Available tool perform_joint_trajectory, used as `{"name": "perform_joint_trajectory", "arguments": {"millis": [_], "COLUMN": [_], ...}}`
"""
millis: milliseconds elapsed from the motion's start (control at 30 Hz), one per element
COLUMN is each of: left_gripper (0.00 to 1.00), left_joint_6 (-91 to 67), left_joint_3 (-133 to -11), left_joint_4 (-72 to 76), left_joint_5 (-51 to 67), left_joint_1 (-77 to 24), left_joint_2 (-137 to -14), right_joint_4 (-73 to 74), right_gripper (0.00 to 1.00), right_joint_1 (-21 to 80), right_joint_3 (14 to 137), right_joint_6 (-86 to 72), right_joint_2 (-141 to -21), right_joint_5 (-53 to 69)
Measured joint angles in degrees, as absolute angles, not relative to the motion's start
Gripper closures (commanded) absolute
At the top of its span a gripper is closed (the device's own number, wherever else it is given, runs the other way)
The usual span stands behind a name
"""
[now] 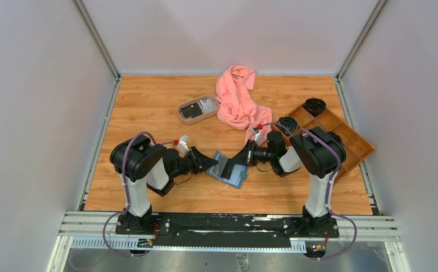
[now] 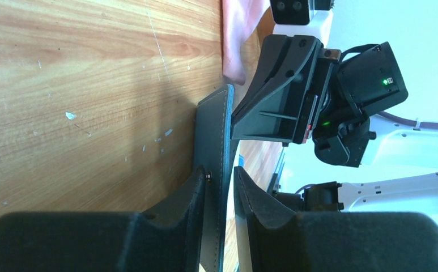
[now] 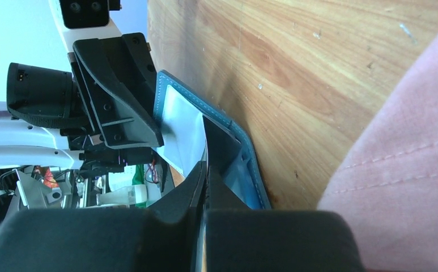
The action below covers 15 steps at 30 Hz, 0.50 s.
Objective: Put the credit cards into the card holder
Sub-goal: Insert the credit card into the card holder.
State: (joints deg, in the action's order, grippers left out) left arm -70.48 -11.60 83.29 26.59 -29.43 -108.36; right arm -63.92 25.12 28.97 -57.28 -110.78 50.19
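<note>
Slippage is the main risk: the card holder [image 1: 230,173], open at the centre of the top view, has its raised flap only loosely straddled by the slightly parted left gripper [image 2: 219,190]. It may skid when the right gripper [image 3: 206,173], clamped on a black card [image 3: 221,141], pushes toward the pocket.

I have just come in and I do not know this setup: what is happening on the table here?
Two robot arms meet over the open card holder. The left gripper has one flap of it between slightly parted jaws. The right gripper is shut on a black card, whose far end reaches the inside of the holder; it seems to be going in. More cards lie in the oval tray further back.
</note>
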Motion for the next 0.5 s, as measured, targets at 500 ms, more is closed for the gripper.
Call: {"name": "perform_joint_trajectory", "arguments": {"millis": [500], "left_gripper": [0.73], "left_joint_6": [-70.5], "left_joint_3": [-12.05], "left_joint_4": [84.16], "left_joint_5": [27.05], "left_joint_1": [-30.17], "left_joint_2": [-111.59], "right_joint_4": [-66.48], "right_gripper": [1.0], "right_joint_1": [25.56], "right_joint_3": [29.41], "right_joint_6": [-59.24], "right_joint_2": [-113.23], "right_joint_5": [50.43]}}
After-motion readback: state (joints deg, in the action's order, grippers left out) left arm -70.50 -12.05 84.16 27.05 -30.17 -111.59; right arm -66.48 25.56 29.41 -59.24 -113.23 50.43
